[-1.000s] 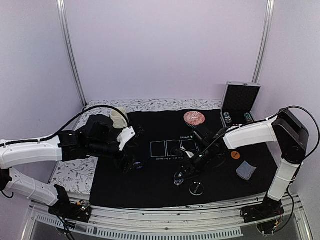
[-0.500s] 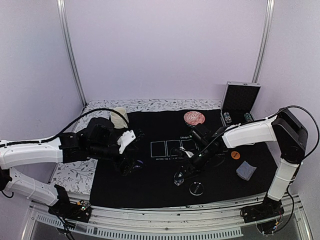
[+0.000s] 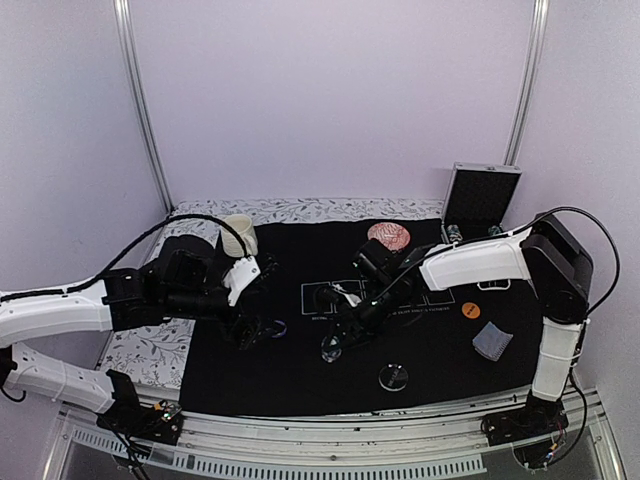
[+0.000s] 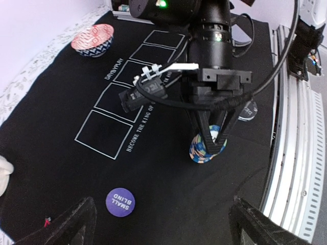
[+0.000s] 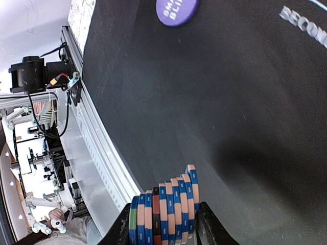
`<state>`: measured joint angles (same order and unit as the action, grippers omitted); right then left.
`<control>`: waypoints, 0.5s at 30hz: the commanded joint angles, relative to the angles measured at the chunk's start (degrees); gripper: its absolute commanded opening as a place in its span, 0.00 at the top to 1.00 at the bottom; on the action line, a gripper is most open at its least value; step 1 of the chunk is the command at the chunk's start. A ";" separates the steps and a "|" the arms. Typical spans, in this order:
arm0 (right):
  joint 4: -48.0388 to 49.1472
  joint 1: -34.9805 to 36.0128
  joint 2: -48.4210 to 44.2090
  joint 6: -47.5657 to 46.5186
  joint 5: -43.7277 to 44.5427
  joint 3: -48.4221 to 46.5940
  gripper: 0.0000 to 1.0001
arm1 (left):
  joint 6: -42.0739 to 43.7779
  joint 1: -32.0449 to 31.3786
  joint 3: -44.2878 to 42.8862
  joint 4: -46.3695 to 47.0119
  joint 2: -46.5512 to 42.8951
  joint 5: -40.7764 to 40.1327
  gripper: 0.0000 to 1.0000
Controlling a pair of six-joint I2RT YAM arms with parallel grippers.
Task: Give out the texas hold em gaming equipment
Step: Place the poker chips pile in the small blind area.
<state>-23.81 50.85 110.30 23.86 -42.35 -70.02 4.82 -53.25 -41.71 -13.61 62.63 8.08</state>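
The right tool point(image 5: 164, 224) was pinching a chip stack point(image 5: 164, 206) of blue, pink and green striped chips by its edges, low over the near-centre of the black mat point(image 3: 300, 375); whether the stack already touched the cloth could not be told. The left tool point(image 4: 163, 229) stood spread wide with nothing between its fingers, hovering near the purple disc point(image 4: 120, 202), which lay flat on the mat's left part, apart from the stack. Judging by the layout, the job looked only partly done. One disc sat on the left side and one stack was on its way there. The orange disc point(image 3: 470, 310) and the grey-blue cards point(image 3: 491, 341) lay together at the right end, and the clear disc point(image 3: 393, 377) near the front edge. What seemed to be two more small stacks point(image 3: 455, 234) waited by the open case point(image 3: 481, 195) at the back of the bench. The printed boxes point(image 3: 340, 298) in the middle of the mat held no cards, so dealing appeared not yet begun. The red bowl point(image 3: 388, 236) and cream mug point(image 3: 238, 235) stood at the far side.
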 commanded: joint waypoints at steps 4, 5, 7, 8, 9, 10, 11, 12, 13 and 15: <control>4.03 3.81 7.17 3.03 -0.63 -9.83 0.98 | -2.50 -0.37 0.82 0.38 -3.77 -14.05 0.06; 3.99 4.12 8.12 3.37 -0.32 -11.07 0.98 | -3.06 -0.25 0.96 0.34 -4.31 -15.22 0.06; 3.28 4.56 10.70 3.76 0.53 -13.73 0.98 | -4.47 0.01 1.42 0.24 -5.46 -17.23 0.06; 2.98 4.76 11.66 3.89 0.78 -14.95 0.98 | -5.20 0.09 1.60 0.15 -6.35 -18.06 0.06; 2.83 5.04 12.63 4.08 0.85 -16.25 0.98 | -5.94 0.28 1.82 0.08 -7.05 -18.58 0.06; 2.85 5.23 13.43 4.24 0.93 -17.34 0.98 | -6.90 0.40 2.14 0.00 -7.67 -18.96 0.06; 2.93 5.35 14.12 4.47 0.94 -18.17 0.98 | -7.97 0.48 2.49 -0.16 -8.27 -19.05 0.06; 2.98 5.46 14.83 4.65 0.94 -18.94 0.98 | -9.03 0.63 2.90 -0.25 -8.83 -19.06 0.06; 2.98 5.58 15.42 5.02 0.83 -19.57 0.98 | -10.23 0.67 3.28 -0.39 -9.27 -18.88 0.06; 3.11 5.69 16.20 5.52 0.69 -20.20 0.98 | -12.19 0.69 3.92 -1.22 -9.73 -17.36 0.07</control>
<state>-21.71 56.14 124.77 27.90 -41.25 -87.48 -2.20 -52.95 -39.51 -13.65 54.15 -8.78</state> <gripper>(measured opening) 0.341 0.938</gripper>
